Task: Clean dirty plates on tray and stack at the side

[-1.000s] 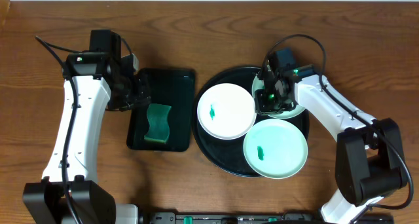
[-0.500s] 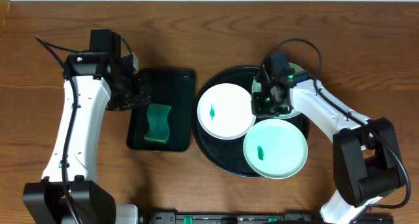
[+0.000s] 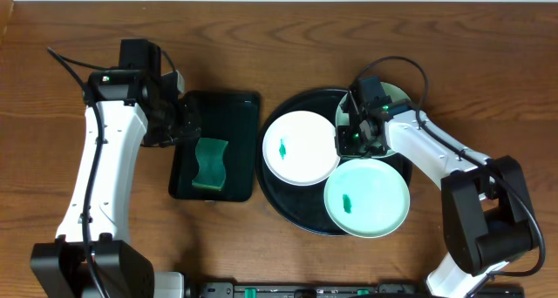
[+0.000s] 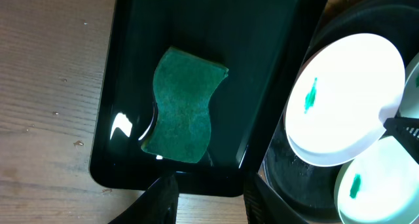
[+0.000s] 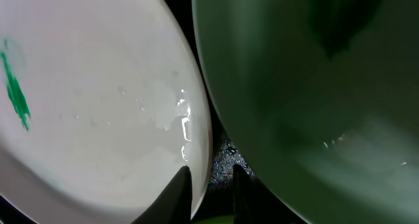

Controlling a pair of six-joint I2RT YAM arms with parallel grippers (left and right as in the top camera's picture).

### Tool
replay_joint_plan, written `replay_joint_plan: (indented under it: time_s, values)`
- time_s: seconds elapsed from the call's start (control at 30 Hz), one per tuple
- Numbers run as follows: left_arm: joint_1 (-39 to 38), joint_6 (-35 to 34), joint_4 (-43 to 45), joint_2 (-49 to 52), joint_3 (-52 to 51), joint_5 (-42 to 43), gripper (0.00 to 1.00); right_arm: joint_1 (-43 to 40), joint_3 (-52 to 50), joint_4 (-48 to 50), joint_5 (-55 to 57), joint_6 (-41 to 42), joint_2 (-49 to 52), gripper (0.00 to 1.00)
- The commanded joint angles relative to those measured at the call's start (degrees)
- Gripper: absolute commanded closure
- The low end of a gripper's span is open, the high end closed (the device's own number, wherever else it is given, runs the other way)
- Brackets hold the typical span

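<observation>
**Right tool slips toward the gap between two plates**

The right tool (image 5: 211,179) has its jaws a narrow gap apart. Only dark tray floor shows between the fingertips, so it has hold of nothing that can be seen. One fingertip sits just beside the rim of the white plate (image 3: 301,150), and whether it touches the rim cannot be told. The far mint plate (image 5: 314,106) fills the other side of the wrist picture.

Compared with a second ago, this tool has moved a little lower. It still sits over the seam between the far mint plate and the white one. The left arm, the plates and the sponge (image 4: 183,106) have not moved.

From overhead, the right arm covers most of the far mint plate. The wrist view shows that plate blurred and cut off at the edges. The near mint plate (image 3: 370,198) is missing from the right wrist view.

All three plates lie on the round tray (image 3: 288,202), none stacked at the side. The white plate and the near mint plate each carry a green smear (image 3: 282,148).

The left tool (image 4: 208,188) stands open and empty above the edge of the rectangular tray (image 4: 262,54). That tray holds the sponge and sits on the counter (image 3: 261,37) left of the round tray.
</observation>
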Motion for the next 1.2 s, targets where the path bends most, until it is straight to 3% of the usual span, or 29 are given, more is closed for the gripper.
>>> replay_joint_plan:
  time_s: [0.0,0.5,1.17]
  values:
    - [-0.2,-0.3,-0.1,-0.1,-0.2,0.7,0.65,0.4,-0.3,0.4,0.6,1.0,0.2,0.82]
    - [-0.2,-0.3,-0.1,-0.1,-0.2,0.7,0.65,0.4,-1.7,3.0,0.4,2.6,0.2,0.89]
    - [-0.2,-0.3,-0.1,-0.1,-0.2,0.7,0.65,0.4,-2.1,4.1,0.4,2.6,0.2,0.89]
